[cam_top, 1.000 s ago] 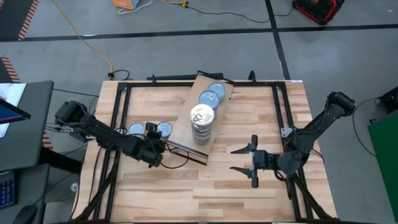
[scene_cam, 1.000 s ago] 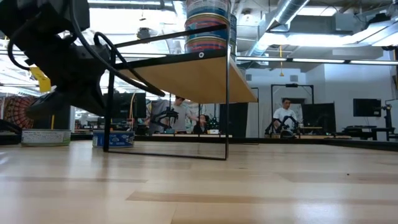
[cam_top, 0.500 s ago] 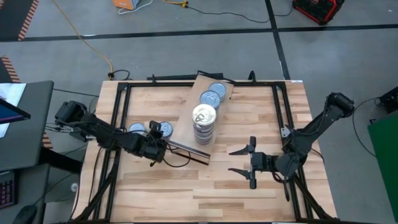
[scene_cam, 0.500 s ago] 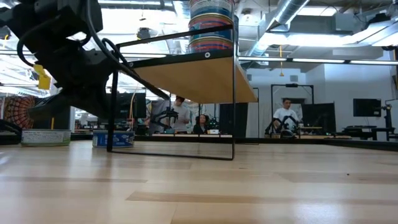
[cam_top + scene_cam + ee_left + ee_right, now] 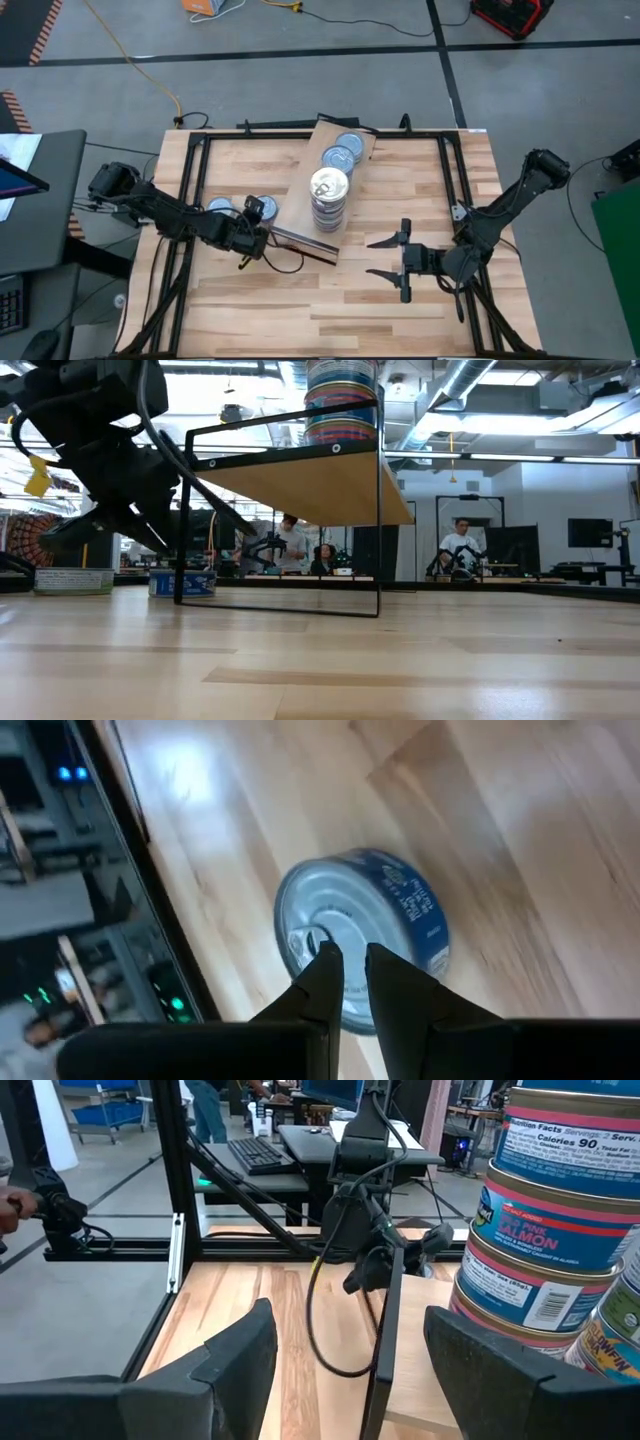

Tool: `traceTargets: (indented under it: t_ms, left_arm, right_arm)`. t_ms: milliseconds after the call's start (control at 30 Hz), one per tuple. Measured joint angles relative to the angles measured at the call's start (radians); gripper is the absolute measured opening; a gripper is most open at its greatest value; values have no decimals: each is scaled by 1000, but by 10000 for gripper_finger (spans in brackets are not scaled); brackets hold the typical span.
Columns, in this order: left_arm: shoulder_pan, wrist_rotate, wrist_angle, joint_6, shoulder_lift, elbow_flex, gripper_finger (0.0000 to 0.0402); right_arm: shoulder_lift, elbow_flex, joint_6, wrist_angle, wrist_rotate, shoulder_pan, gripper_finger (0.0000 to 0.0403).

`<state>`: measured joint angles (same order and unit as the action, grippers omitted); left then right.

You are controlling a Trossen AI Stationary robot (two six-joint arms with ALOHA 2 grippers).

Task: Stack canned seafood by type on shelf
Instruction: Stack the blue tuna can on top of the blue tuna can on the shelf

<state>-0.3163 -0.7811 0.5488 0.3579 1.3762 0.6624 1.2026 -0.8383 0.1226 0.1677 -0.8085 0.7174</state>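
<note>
The shelf (image 5: 298,208), a light-wood board on a thin black wire frame (image 5: 378,530), stands slantwise at the table's middle. On it are a stack of several cans (image 5: 327,192) (image 5: 545,1230) and two silver-topped cans (image 5: 337,158) (image 5: 348,143) farther back. Two more silver-topped cans (image 5: 218,207) (image 5: 260,207) rest on the table left of the shelf. My left gripper (image 5: 348,958) (image 5: 254,216) is shut, with its tips over the right one (image 5: 400,920). My right gripper (image 5: 385,255) (image 5: 355,1370) hangs open above the table right of the shelf, pointing at it. My left gripper slants down at the can from the table's near left. Its shut fingertips (image 5: 325,960) stand before the silver top (image 5: 300,915), beside the pull tab. I cannot tell whether they touch it. The can sits flat on the table.
Black frame rails (image 5: 190,200) run along the table's left, right and far sides. A dark cable (image 5: 290,262) loops by the shelf's near corner. The table's near half (image 5: 330,305) is bare wood. People (image 5: 460,550) stand in the room beyond the table.
My left gripper has rolled about its own pointing line while staying in place, still shut. The shelf with its stack has slid a little toward the table's right edge.
</note>
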Motion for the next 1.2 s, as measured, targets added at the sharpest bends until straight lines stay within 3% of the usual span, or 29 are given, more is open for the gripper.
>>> traceTargets:
  t_ms: [133, 267, 967, 1200]
  left_arm:
    - [11, 35, -69, 118, 0, -57, 45]
    - [1, -9, -168, 173, -1, -119, 45]
    - [-150, 60, -73, -94, 1, -66, 45]
    - [-157, 178, -74, -211, -2, -64, 45]
  right_arm:
    - [0, 0, 0, 5, 0, 0, 282]
    - [0, 0, -1, 5, 0, 0, 282]
    - [0, 0, 0, 2, 0, 0, 282]
    - [0, 0, 0, 0, 0, 0, 282]
